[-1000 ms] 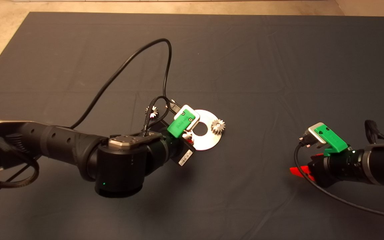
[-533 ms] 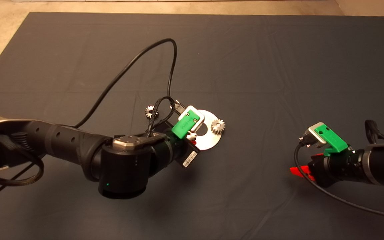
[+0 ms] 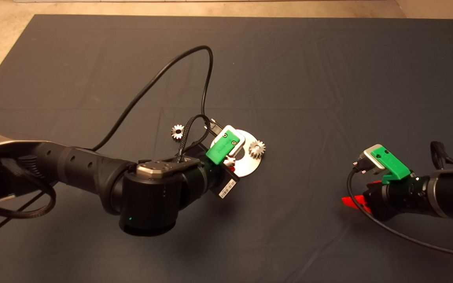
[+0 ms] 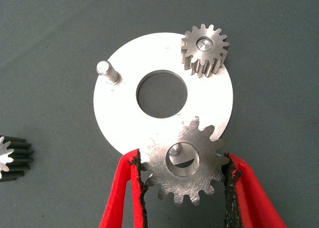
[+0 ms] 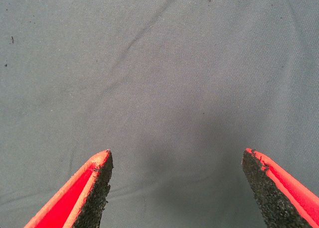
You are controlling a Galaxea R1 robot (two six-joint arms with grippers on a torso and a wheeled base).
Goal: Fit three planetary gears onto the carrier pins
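The gear held in the left claw sits between the two red fingers, its teeth pressed against the black pads on both sides, so this claw is clenched on it. In the left wrist view the gear hangs over the edge of the shiny round disc, and through its dark bore a bit of a silvery pin shows off-centre; whether the gear is already threaded on that pin cannot be told. Taking the disc's centre hole as the hub in that view, the held gear lies at about 5 o'clock, a second gear sits seated on its pin at about 1 o'clock with the pin's flat top showing in its bore, and a bare upright pin stands at about 10 o'clock. A third gear lies flat on the dark surface, well apart from the disc, cut by the frame edge. In the head view that loose gear rests at about 10 o'clock from the disc, the seated gear is at the disc's 2 o'clock rim, and the left arm's green mount covers much of the disc. The right claw is idle at the surface's 4 o'clock side, its fingers spread wide apart over bare cloth, grasping nothing; the head view shows it low at the right edge.
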